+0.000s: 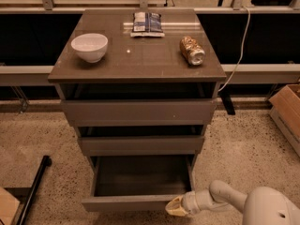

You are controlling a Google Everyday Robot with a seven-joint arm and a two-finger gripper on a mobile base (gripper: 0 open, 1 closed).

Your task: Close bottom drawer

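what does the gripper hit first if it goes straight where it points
Probably the bottom drawer, at its front strip's right end: the gripper sits beside it, pointing left; depth is unclear.

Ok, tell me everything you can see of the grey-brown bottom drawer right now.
The grey-brown bottom drawer, lowest of three in the cabinet, stands pulled well out, level and square. It looks like matte laminate: a low plain front strip with no handle, side walls, and a deep rectangular box with nothing visible inside. The cream-tipped gripper sits at the right end of the front strip, apparently touching it.
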